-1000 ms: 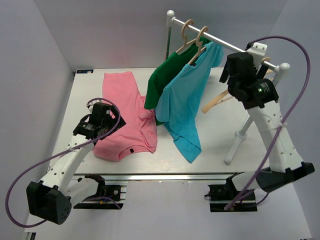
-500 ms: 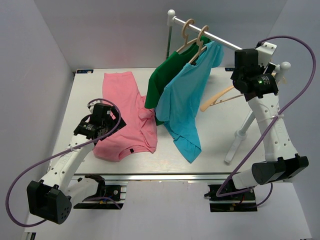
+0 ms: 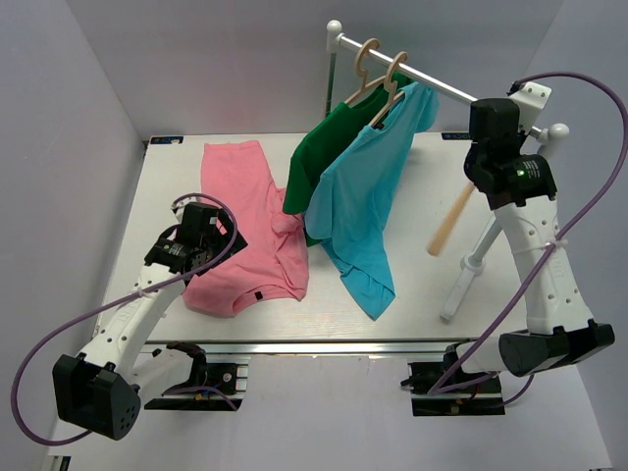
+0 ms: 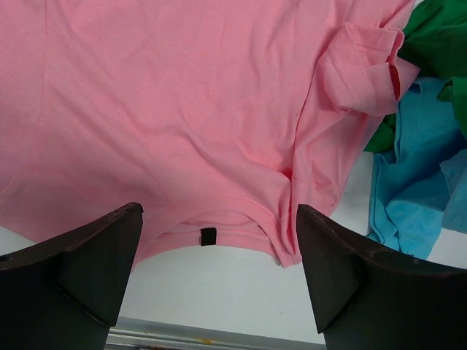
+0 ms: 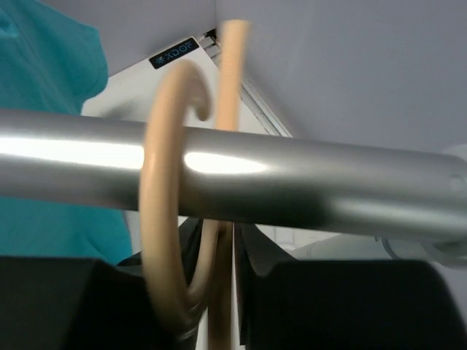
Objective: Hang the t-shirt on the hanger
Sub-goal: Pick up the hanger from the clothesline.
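The pink t-shirt (image 3: pixel 245 226) lies flat on the table's left half, its collar with a black tag (image 4: pixel 209 235) toward the near edge. My left gripper (image 3: pixel 196 240) hovers open just above that collar (image 4: pixel 217 211), with nothing between its fingers. The bare wooden hanger (image 3: pixel 449 221) hangs by its hook (image 5: pixel 162 211) from the metal rail (image 5: pixel 292 175) near its right end. Seen from above, it points down toward the table. My right gripper (image 3: pixel 494 132) sits under the rail, and its fingers (image 5: pixel 232 240) are shut on the hanger's neck.
A green shirt (image 3: pixel 319 152) and a blue shirt (image 3: pixel 363 196) hang on their own hangers further left on the rail (image 3: pixel 432 83), their hems near the pink shirt's right sleeve (image 4: pixel 365 69). The rack's white stand (image 3: pixel 466 275) rises beside my right arm.
My right gripper has moved sideways at the rail and shut on the hanger's neck. The hanger has swung from lying across to pointing down. The left arm has stayed still.
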Motion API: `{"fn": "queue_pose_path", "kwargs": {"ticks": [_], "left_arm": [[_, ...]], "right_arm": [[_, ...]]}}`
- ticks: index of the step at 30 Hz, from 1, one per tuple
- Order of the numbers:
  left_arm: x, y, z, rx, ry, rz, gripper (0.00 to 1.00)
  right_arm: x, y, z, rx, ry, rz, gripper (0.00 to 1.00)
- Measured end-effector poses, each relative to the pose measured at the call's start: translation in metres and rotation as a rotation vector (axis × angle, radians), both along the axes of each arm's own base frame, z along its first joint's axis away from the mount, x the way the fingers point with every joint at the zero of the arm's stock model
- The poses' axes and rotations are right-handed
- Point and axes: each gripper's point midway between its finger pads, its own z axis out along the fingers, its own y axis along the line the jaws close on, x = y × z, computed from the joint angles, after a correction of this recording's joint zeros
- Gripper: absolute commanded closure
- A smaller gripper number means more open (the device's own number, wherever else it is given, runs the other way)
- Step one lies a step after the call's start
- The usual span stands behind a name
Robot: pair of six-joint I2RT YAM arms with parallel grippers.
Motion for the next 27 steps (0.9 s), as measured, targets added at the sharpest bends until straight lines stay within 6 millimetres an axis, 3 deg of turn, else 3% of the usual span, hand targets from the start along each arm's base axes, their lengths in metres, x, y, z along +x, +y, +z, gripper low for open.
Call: {"fn": "queue_pose_path", "kwargs": {"ticks": [5,11,18,27], "left_arm": [[-0.001,0.000,0.003,-0.003,-0.011,0.001,0.08],[-0.002,0.001,0.010,-0.009,-0.038,0.003,0.10],[-0.004,0.003,0.011,-0.003,-0.037,0.008,0.10],[-0.005,0.004,0.010,-0.003,-0.034,0.008,0.07]], "right_arm": [[-0.004,0.004,0.005,0.017,-0.017,0.035,1.00],[-0.005,0.012,0.011,0.016,-0.021,0.107,1.00],[-0.003,0.038,0.022,0.020,-0.037,0.315,1.00],[-0.030,0.075,0.050,0.050,-0.113,0.597,1.00]]}}
